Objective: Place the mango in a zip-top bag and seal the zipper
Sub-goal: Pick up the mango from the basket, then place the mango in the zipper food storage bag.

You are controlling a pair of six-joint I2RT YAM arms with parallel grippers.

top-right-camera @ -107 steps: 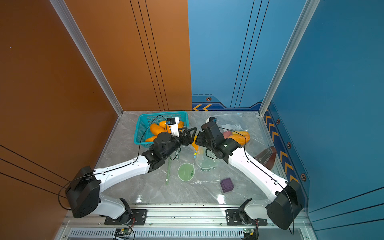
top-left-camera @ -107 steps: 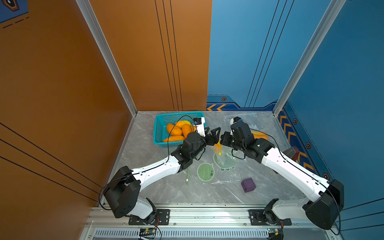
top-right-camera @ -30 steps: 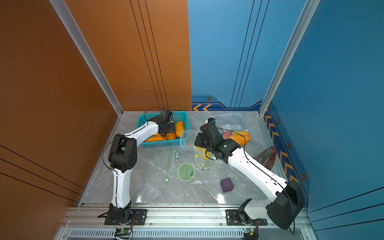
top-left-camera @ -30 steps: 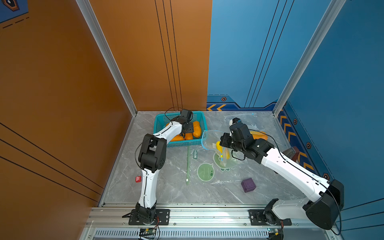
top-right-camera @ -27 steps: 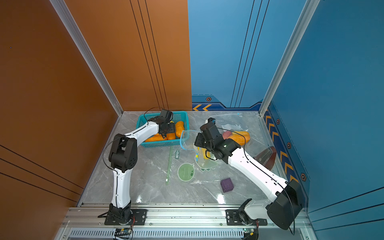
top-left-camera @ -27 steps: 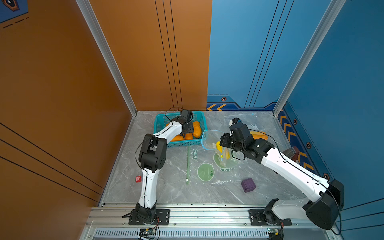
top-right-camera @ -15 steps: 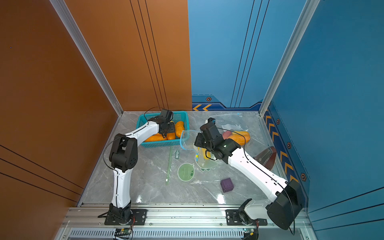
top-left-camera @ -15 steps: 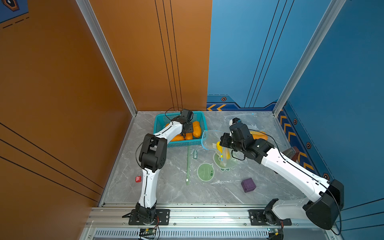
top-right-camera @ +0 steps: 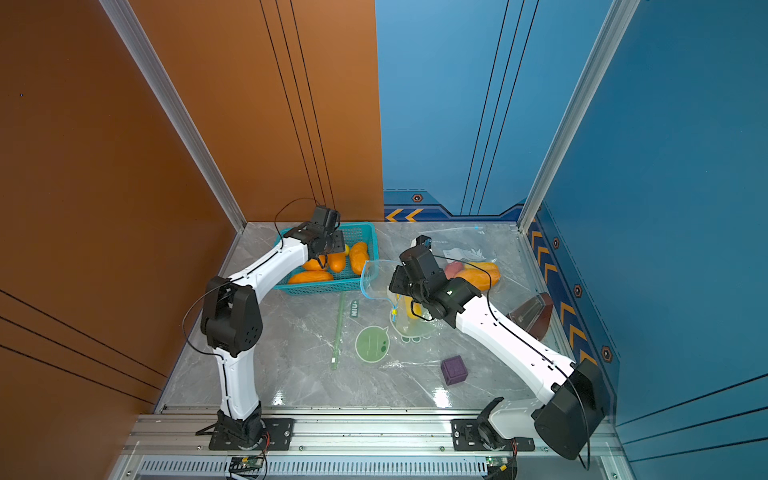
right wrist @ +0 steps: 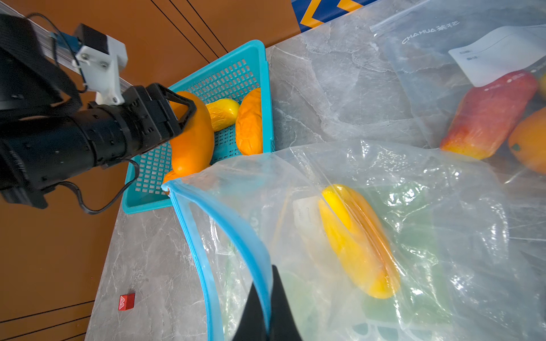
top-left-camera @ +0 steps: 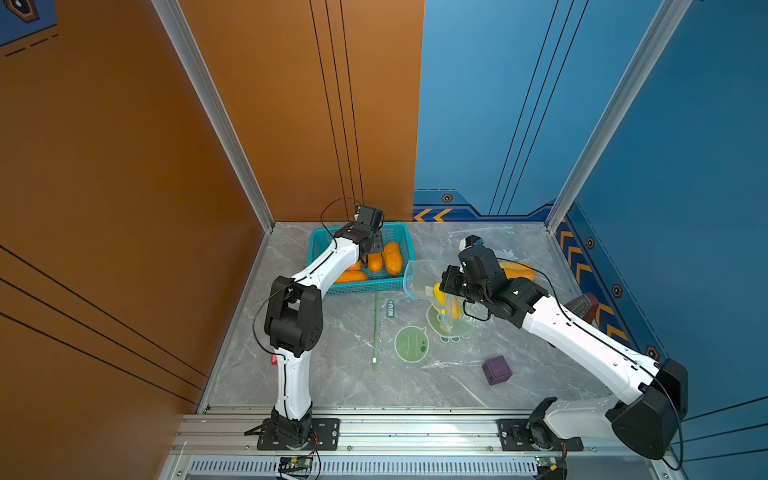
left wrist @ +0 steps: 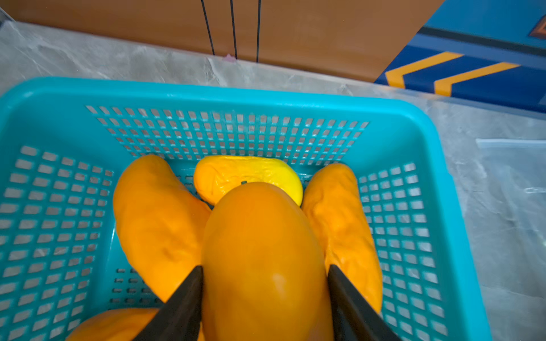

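Left tool [left wrist: 263, 283]: jaws clamped on the two sides of a smooth orange mango [left wrist: 260, 236]. The fruit sits inside the outline of the teal basket [top-left-camera: 400, 232], just left of centre in both top views, among several other mangoes. Cannot tell whether it is lifted off its neighbours.

Right tool [right wrist: 270, 283]: pinched shut on the blue zipper strip [right wrist: 218, 218] of the zip-top bag [right wrist: 428, 189]. The mouth is held up and gaping toward the basket. In the top views the bag is at centre frame, just right of the basket. One yellow mango [right wrist: 357, 242] lies inside it.

A second bag [right wrist: 461, 59], holding red and orange fruit, lies flat on the worktop [top-left-camera: 332, 374] right of centre, beyond the right arm.

Progress, as judged:
- Done: bag mouth opened and held; mango gripped.
- Left: lift it out of the basket, carry it the short way to the mouth, let go inside, then run the zipper shut along its length.
- The zipper is wide open, so sealing has not begun. Roughly the first half.
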